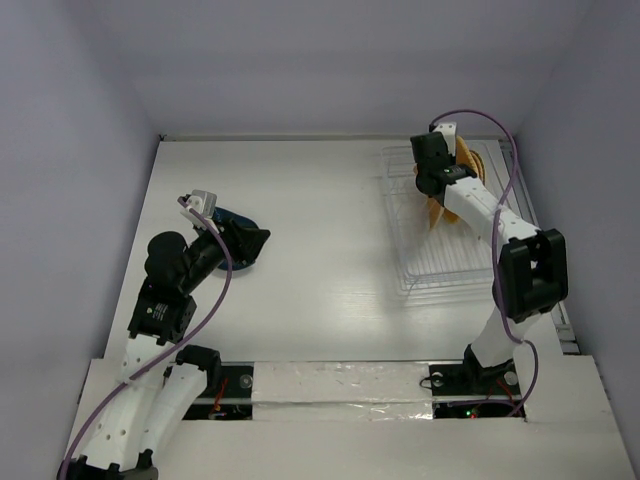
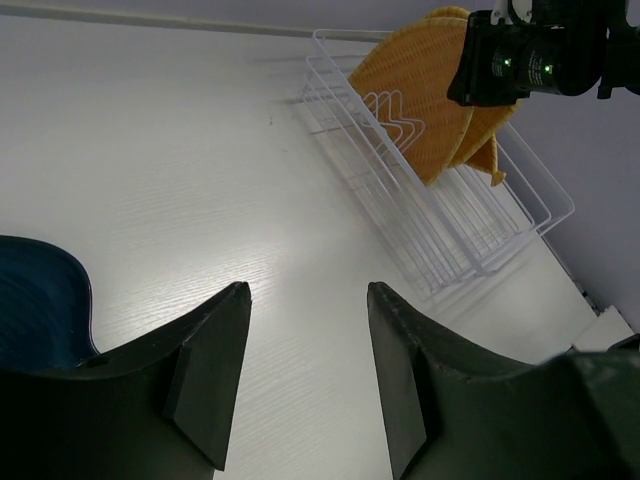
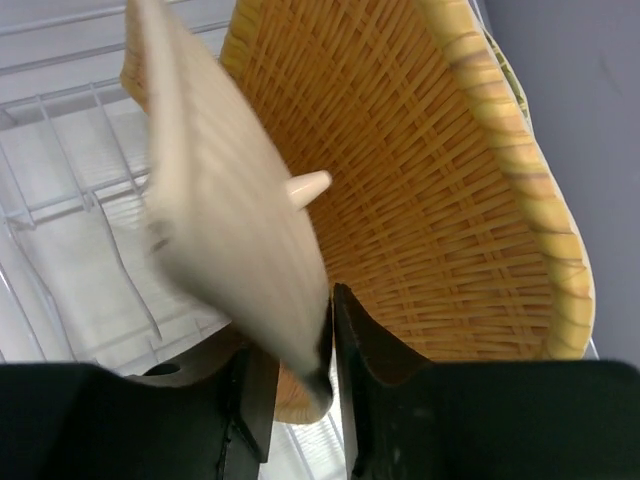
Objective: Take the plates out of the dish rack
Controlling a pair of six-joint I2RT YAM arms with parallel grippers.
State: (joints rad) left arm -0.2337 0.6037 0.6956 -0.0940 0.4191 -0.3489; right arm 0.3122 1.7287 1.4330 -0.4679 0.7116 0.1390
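Observation:
The dish rack [image 1: 440,260] stands at the right of the table and also shows in the left wrist view [image 2: 470,235]. Orange-tan woven plates [image 1: 470,165] stand on edge at its far end. My right gripper [image 1: 430,192] is shut on the rim of one tan plate [image 3: 215,220], which is tilted and blurred in the right wrist view, with the fingers pinching it [image 3: 330,300]. Another woven plate [image 3: 430,200] stands just behind it. The dark blue plate [image 1: 235,216] lies on the table at the left. My left gripper [image 2: 305,290] is open and empty just beside the blue plate [image 2: 40,310].
The rack's thin ribs [image 3: 70,200] run left of the held plate. The right arm's wrist [image 2: 540,55] hangs over the rack's far end. The table's back wall edge [image 1: 300,137] is close behind the rack. White tabletop [image 1: 320,250] lies between the two arms.

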